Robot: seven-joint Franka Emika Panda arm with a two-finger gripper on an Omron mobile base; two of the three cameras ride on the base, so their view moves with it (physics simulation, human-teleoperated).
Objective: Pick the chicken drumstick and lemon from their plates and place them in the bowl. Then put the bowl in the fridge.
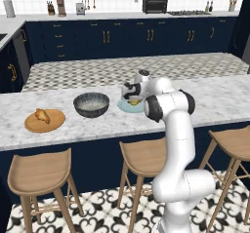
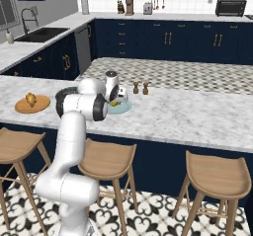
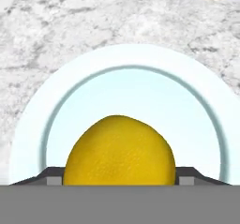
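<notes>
Looking at it, your lemon sits on the pale-blue plate, round, firm, probably slick, so pinch its widest middle; jaws straddle it, but I can't tell if they're gripping.

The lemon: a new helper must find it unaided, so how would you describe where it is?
On the marble island counter, right of the grey bowl, lies a pale-blue plate. The lemon sits on it, beneath the end effector: round and bright yellow, unlike the brown drumstick.
</notes>
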